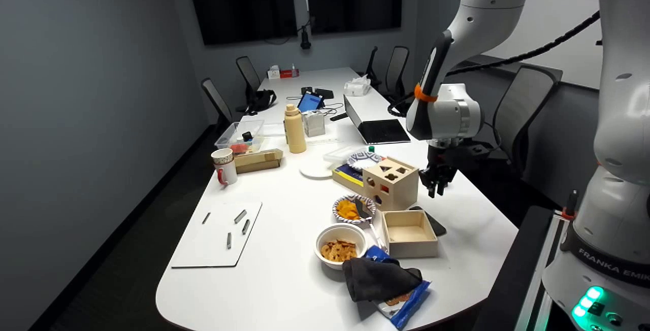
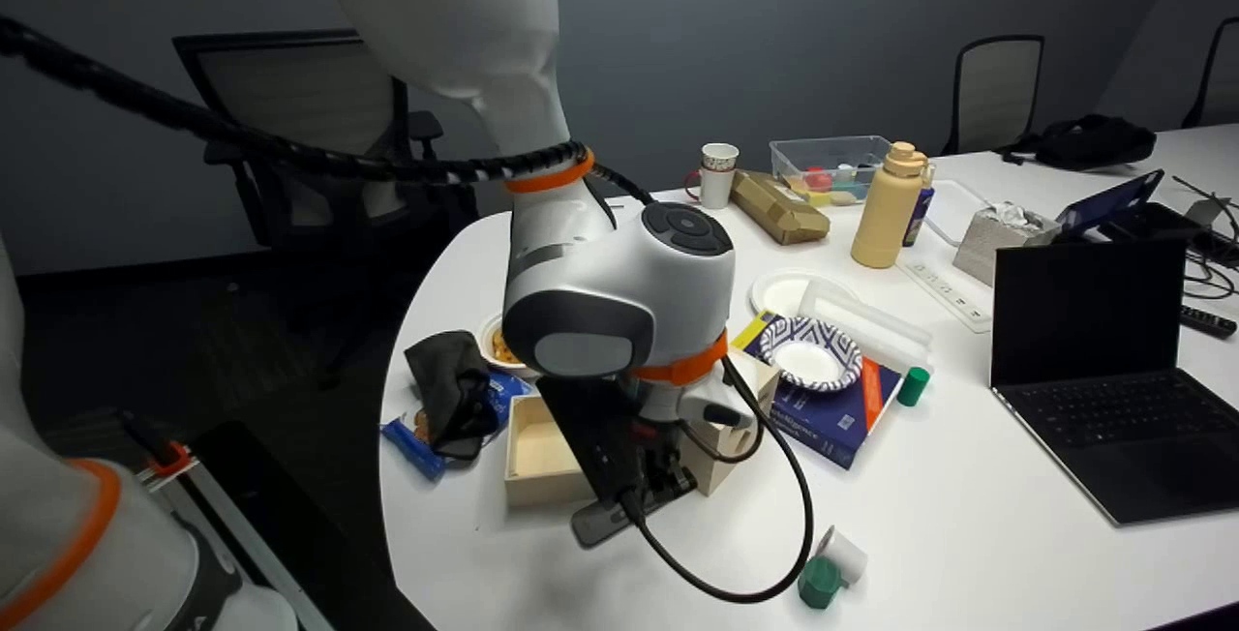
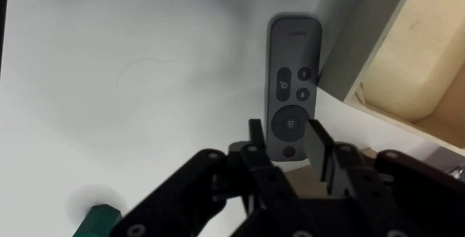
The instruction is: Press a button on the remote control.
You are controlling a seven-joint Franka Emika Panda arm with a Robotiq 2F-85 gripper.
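Observation:
The remote control [image 3: 293, 53] is a slim dark oblong with round buttons and a dark ring pad, lying face up on the white table. It shows in both exterior views [image 1: 433, 223] [image 2: 598, 523], beside the low open wooden tray [image 1: 410, 250]. My gripper [image 3: 283, 122] points down and is open and empty. In the wrist view its fingertips frame the ring-pad end of the remote, one finger over each long edge. In an exterior view the fingertips [image 1: 435, 192] look above the table, apart from the remote. The exact height cannot be told.
The wooden shape box [image 1: 391, 189] stands close beside the gripper. The tray [image 3: 363, 66] touches or nearly touches the remote. A green piece [image 2: 820, 583] and a white piece [image 2: 842, 554] lie nearby. A laptop [image 2: 1094, 389] and another black remote-like object [image 2: 1208, 321] lie farther off.

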